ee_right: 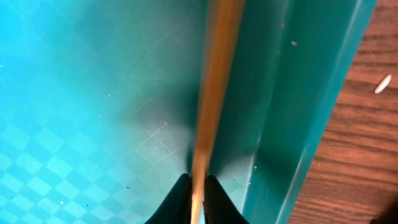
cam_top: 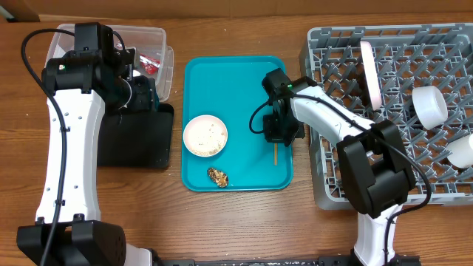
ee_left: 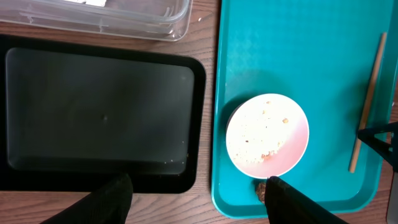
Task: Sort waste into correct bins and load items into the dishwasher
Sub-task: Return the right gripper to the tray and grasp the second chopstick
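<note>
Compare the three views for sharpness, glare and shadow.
Right wrist view: the chopstick is smeared out of focus, the checker pattern of the teal tray sharper, a shadow beside it. Left wrist view: crisp, the bowl clear, faint sheen on the black tray. Overhead view: evenly lit, sharp, no harsh glare.

A white bowl (ee_left: pixel 297 147) flecked with rice (ee_left: pixel 260 132) sits on the teal tray (ee_left: pixel 298 50), a chopstick (ee_left: pixel 368 102) lying near its right rim; alongside on the tabletop (ee_left: pixel 209 74), a black tray (ee_left: pixel 99 112) borders a clear tub (ee_left: pixel 112 20), two dark fingers (ee_left: pixel 111 200) spread below
</note>
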Available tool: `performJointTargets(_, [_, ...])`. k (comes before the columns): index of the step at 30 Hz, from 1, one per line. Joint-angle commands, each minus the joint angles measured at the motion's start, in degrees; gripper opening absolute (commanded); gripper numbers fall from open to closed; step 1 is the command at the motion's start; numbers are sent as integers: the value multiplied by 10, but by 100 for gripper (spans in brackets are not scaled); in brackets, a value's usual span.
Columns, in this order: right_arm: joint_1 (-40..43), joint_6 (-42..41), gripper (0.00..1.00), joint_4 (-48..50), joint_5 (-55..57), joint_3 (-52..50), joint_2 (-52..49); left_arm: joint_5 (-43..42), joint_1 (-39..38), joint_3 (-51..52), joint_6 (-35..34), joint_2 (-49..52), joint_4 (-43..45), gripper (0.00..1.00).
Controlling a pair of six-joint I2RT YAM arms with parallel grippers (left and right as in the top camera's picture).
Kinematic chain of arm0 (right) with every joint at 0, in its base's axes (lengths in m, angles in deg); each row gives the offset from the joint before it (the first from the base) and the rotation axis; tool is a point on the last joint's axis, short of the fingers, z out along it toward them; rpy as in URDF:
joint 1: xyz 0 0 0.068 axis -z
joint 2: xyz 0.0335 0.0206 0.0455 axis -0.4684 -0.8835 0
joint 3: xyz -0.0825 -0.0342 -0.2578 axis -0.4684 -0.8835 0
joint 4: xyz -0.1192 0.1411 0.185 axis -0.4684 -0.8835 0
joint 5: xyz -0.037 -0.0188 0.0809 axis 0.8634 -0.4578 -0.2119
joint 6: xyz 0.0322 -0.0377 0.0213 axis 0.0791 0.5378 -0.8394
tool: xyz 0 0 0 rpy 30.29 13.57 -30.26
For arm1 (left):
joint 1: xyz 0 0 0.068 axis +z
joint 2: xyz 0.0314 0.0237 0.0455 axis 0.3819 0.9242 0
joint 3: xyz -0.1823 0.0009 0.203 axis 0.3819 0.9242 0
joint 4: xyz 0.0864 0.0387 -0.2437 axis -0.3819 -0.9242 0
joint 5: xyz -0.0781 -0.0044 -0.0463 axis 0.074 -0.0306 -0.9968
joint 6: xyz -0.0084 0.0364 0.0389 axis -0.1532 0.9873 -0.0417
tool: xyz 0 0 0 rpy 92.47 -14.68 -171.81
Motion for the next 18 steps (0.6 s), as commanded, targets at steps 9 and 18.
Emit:
performJointTargets(9, [2,-11,4,-3,-23,1,-4,-3,-2,-7,2,-4,-1,70])
performJointTargets(18, [2,-11,43,-10,-22,5,2,-3,-2,-7,2,-4,-1,70])
